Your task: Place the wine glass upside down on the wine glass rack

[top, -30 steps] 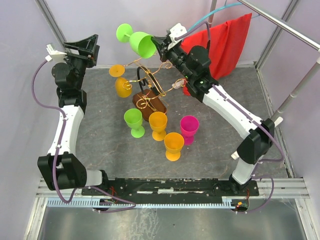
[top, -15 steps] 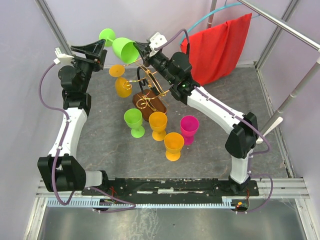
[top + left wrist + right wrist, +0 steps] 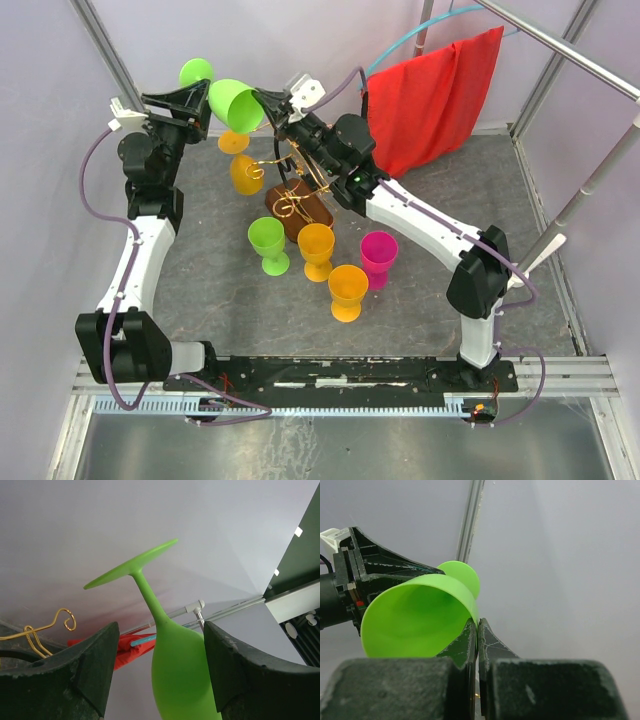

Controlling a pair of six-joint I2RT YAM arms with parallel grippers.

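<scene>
Your grey table [image 3: 200, 290] holds the gold wire wine glass rack [image 3: 300, 190] at its far middle. An orange glass [image 3: 245, 173] hangs on the rack's left side. Above the rack and to its left, the lime-green wine glass [image 3: 235, 103] lies sideways in the air, foot leftward. Your right gripper [image 3: 477, 630] is pinched tight on its rim. Your left gripper [image 3: 159, 630] has its fingers spread either side of the bowl.

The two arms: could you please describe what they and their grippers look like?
Both the left arm and right arm have white link shells between bulky black joints, with a thin purple cable looping along each. The left gripper and right gripper are matte black, with broad wedge-shaped fingers, and a small white block sits on each wrist.
</scene>
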